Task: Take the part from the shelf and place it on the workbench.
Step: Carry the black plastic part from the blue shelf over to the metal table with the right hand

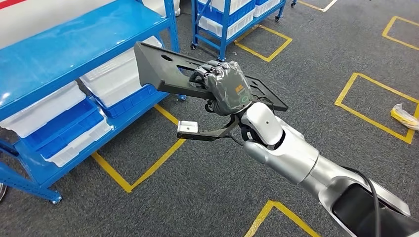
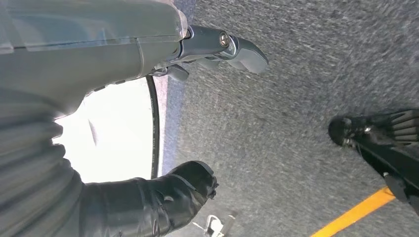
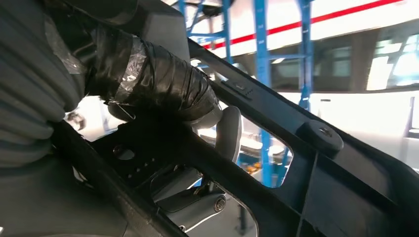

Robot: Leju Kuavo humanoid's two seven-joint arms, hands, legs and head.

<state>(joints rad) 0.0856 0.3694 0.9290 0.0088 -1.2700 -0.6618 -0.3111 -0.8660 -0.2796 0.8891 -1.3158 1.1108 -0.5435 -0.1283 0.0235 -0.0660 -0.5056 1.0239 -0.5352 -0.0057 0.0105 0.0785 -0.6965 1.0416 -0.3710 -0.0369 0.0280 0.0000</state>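
The part (image 1: pixel 158 66) is a flat black plate with holes and slots and a raised lip at its far end. My right hand (image 1: pixel 226 85) grips it around the middle and holds it in the air, roughly level, just in front of the blue shelf (image 1: pixel 74 44). In the right wrist view the taped thumb (image 3: pixel 158 79) wraps over the part (image 3: pixel 346 197), with fingers underneath it. My left hand (image 2: pixel 113 54) hangs over grey carpet, its thumb (image 2: pixel 168 197) and a finger (image 2: pixel 237 47) spread apart with nothing between them.
White and blue bins (image 1: pixel 113 74) fill the shelf's lower levels. A second blue rack (image 1: pixel 222 24) stands further back. Yellow tape squares (image 1: pixel 148 170) mark the grey carpet, and a yellow bundle (image 1: pixel 405 116) lies on the floor at the right.
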